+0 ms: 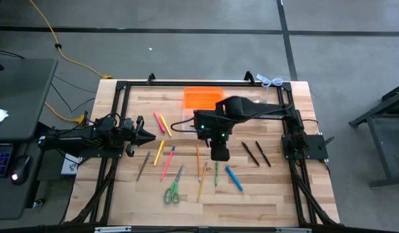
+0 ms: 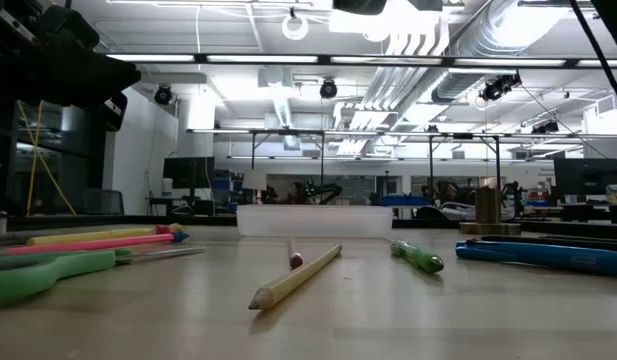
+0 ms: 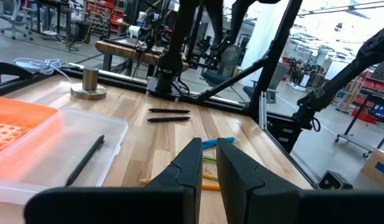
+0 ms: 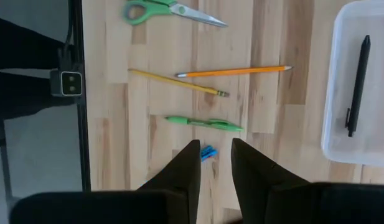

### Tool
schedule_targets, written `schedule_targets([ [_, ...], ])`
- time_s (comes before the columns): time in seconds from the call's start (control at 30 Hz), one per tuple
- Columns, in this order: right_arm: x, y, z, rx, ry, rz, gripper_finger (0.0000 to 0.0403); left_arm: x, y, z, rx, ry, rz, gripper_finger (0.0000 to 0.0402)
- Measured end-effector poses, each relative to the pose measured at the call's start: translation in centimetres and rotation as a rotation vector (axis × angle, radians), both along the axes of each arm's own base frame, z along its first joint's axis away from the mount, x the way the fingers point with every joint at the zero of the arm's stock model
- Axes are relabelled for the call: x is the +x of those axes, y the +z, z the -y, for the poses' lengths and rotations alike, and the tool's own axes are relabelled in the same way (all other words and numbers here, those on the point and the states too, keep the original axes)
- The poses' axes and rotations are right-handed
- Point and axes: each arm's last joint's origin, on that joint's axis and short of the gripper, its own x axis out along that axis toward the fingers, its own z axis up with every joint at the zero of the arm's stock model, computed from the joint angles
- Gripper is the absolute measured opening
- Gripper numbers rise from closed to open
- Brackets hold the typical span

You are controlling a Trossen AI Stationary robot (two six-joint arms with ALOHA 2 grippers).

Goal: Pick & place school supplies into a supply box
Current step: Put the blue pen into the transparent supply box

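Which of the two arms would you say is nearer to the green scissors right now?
The right. Its gripper hangs over the middle of the table, a little beyond the green scissors. The left gripper waits at the table's left side, farther off.

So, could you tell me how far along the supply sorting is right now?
Barely started: one dark pen lies in the supply box. Neither gripper holds anything; the right gripper hovers above the blue pen, the left gripper waits at the table's left. The scissors, green pen, pencils and markers remain on the table.
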Motion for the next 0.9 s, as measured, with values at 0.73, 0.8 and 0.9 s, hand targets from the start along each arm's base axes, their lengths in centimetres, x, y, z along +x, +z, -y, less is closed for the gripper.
schedule_targets([
  [0.73,-3.8,-4.0,-3.4,0.001,-0.186,-0.256,0.0067,0.0,0.0,0.0,-0.052,-0.002,-0.006,0.0076],
  [0.8,-4.7,-4.4,-3.7,-0.002,-0.238,-0.247,0.0067,0.0,0.0,0.0,-0.052,-0.002,-0.005,0.0076],
  [0.9,-6.1,-5.1,-4.0,0.025,-0.316,-0.222,0.0067,0.0,0.0,0.0,-0.052,-0.002,-0.005,0.0076],
])
